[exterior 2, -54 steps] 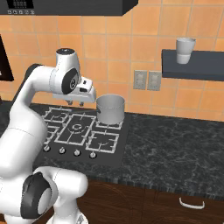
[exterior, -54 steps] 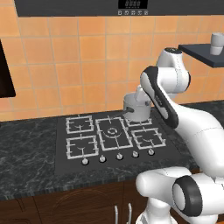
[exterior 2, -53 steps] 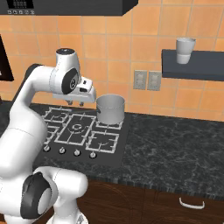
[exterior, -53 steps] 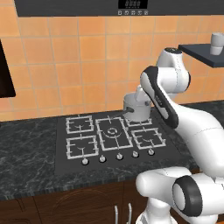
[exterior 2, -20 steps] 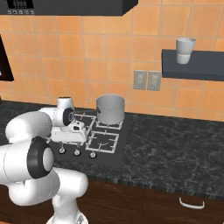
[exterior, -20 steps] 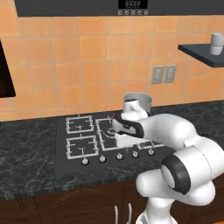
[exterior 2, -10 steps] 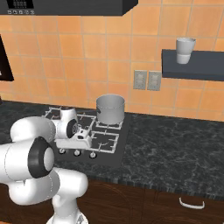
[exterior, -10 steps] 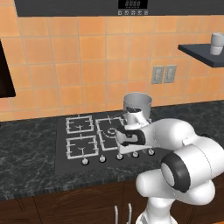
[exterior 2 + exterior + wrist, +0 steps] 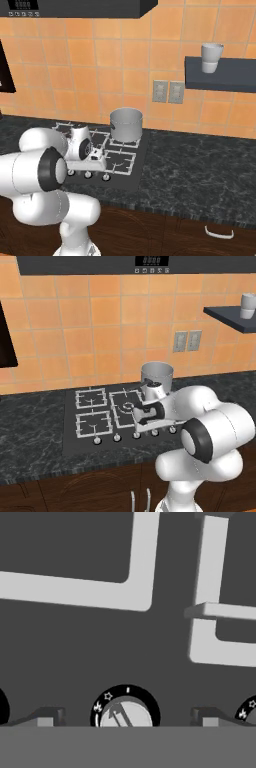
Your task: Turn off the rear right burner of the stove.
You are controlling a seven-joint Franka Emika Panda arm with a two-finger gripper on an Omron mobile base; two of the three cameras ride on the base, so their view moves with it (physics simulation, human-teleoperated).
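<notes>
Hand view, claw: the two-finger gripper (image 9: 123, 717) is spread wide and holds nothing, one dark tip at either side of the bottom edge, pointing down at the dark grey gas stove (image 9: 75, 642) with its light grey metal grates.
Between the tips: a small round silver knob (image 9: 125, 714) in a black dial ring lies centred in the gap, touching neither tip; its pointer line slants up and to the left.
Neighbour: a second dial (image 9: 249, 711) peeks in at the right edge, just outside the right tip.
Left base view, arm: the white wrist hangs low over the knob row (image 9: 135, 434) at the front edge of the cooktop, near the middle of the row.
Burner: the small square grey rear right burner (image 9: 125, 141) sits at the back right of the stove, beyond the gripper, under a grey metal pot (image 9: 157, 376).
Relation that counts: the knob lies straight ahead of the claw along its approach; judging by this, the move needs a short descent, then closing and a twist.
Doubt: whether this knob governs the rear right burner cannot be told.
</notes>
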